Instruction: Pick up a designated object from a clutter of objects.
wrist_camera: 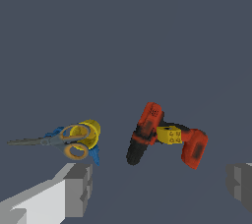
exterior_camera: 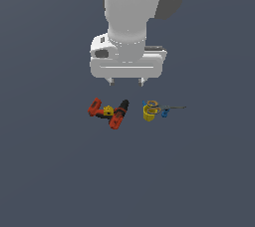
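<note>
The scissors [exterior_camera: 158,107] have orange-yellow handle loops and thin dark blades pointing to the exterior view's right. They rest against the yellow cup [exterior_camera: 148,113], with the small blue piece [exterior_camera: 164,115] beside them. In the wrist view the scissors [wrist_camera: 50,141] lie across the cup [wrist_camera: 91,129], over the blue piece [wrist_camera: 94,155]. My gripper [exterior_camera: 127,82] hangs open and empty above the clutter, between the drill and the cup. Its fingers [wrist_camera: 74,188] show in the wrist view, wide apart.
A red-and-black power drill [exterior_camera: 110,112] lies to the exterior view's left of the cup, with a small yellow block [exterior_camera: 108,108] against it. Both show in the wrist view, drill [wrist_camera: 147,134] and block [wrist_camera: 170,135]. All lie on a flat dark grey floor [exterior_camera: 60,171].
</note>
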Available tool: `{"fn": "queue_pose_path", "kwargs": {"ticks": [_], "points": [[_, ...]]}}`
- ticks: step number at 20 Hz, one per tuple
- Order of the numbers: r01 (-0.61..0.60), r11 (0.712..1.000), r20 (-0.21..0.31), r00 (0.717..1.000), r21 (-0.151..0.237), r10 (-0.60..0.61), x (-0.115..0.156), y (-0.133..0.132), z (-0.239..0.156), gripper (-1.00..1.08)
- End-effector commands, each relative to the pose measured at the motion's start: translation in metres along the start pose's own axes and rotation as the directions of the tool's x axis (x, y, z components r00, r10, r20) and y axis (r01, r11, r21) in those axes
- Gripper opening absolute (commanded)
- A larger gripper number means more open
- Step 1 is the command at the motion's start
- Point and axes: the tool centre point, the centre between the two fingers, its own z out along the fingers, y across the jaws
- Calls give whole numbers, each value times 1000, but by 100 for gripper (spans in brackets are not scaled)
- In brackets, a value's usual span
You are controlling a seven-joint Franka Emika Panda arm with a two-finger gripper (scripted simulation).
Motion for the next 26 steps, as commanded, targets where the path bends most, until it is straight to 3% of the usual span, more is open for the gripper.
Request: {"fn": "queue_pose_path", "kwargs": {"ticks": [1,9,16,26], "points": [[0,1000,0,1000,0,0,0,0,0,100],[18,1000,44,999,-17,-17,-8,-16,15,100],[25,1000,44,999,-17,-24,-8,-17,16,100],[184,983,38,982,-19,-184,-5,-38,36,100]]}}
